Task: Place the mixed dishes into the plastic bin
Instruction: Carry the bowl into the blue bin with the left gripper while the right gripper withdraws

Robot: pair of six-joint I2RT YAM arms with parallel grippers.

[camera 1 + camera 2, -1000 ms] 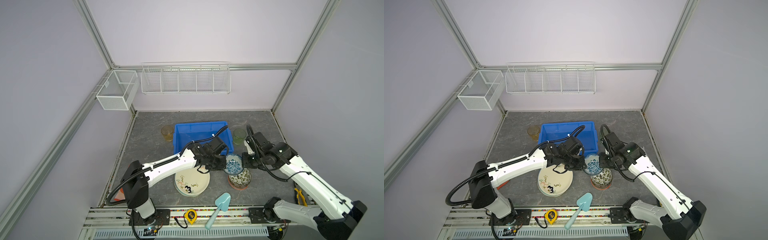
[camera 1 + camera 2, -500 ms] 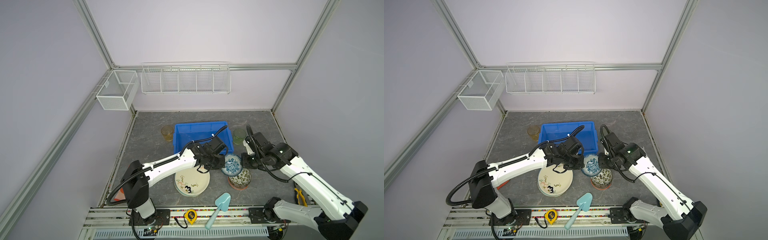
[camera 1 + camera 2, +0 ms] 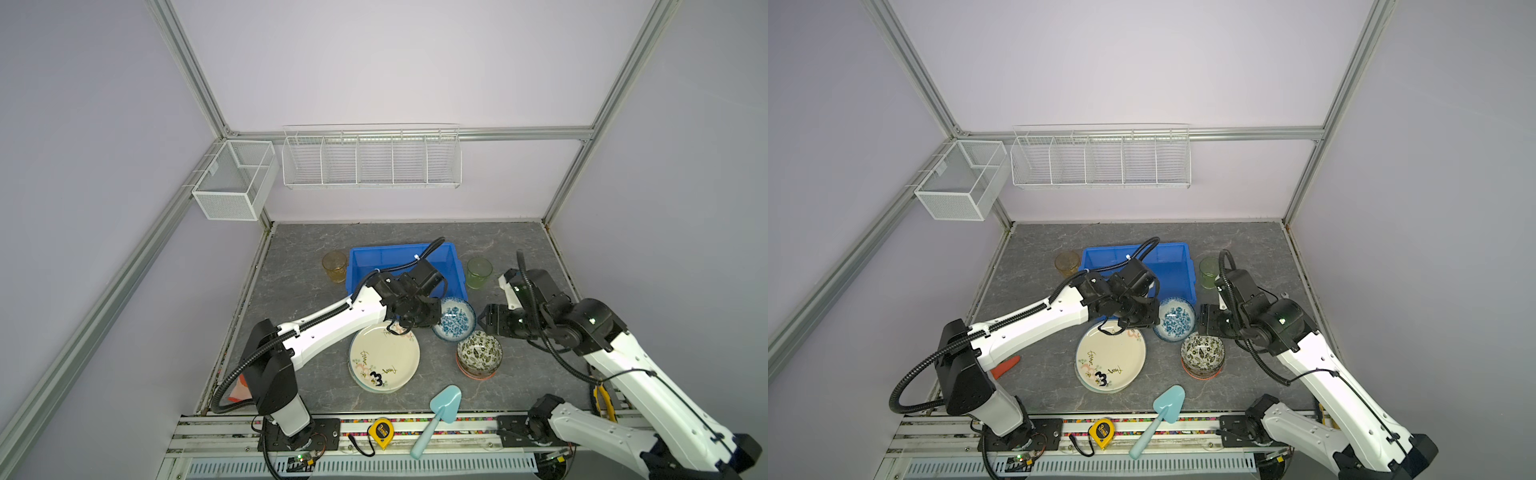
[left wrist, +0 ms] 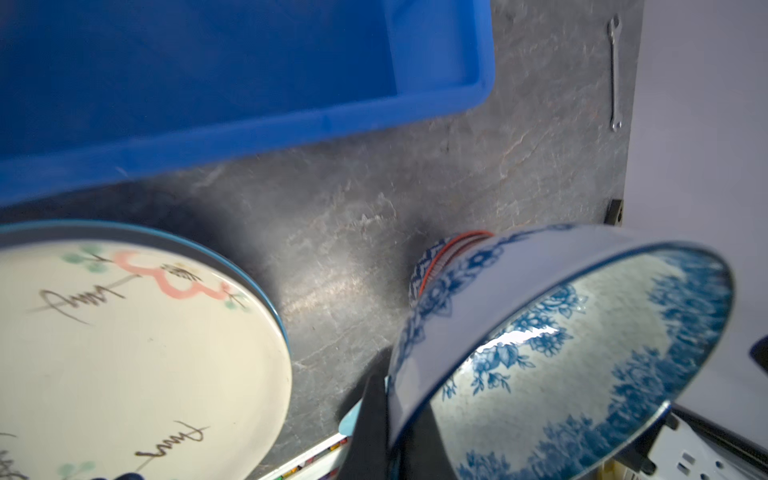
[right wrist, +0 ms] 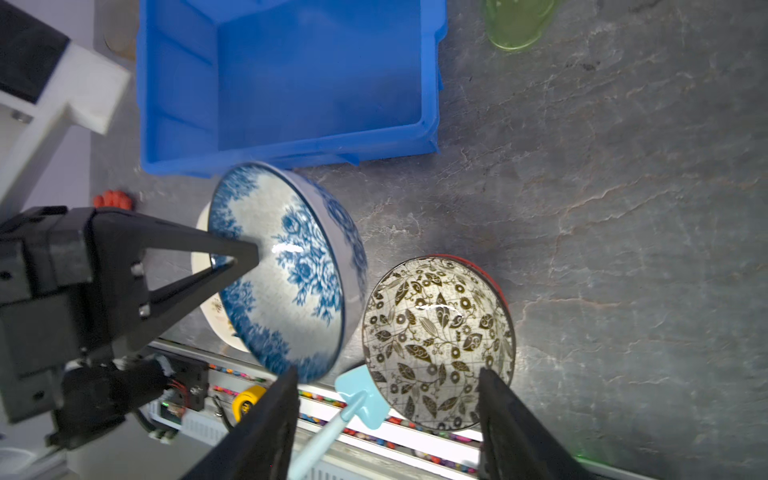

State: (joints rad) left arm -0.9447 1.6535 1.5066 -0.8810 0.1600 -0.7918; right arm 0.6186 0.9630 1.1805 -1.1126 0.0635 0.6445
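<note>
Nothing is seen inside the plastic bin (image 3: 376,266), set toward the tabletop's back edge, so the task is judged barely begun. The blue bowl (image 3: 454,321) is held tilted off the tabletop just beside the bin's front right corner, its rim clamped by the left pincer (image 5: 232,259), while the right pincer (image 5: 388,376) is spread wide and empty near the stacked bowls (image 3: 479,353). To be moved are that stack, the plates (image 3: 384,359) by the front edge, and the amber cup (image 3: 335,266) and green cup (image 3: 478,272) beside the bin.
</note>
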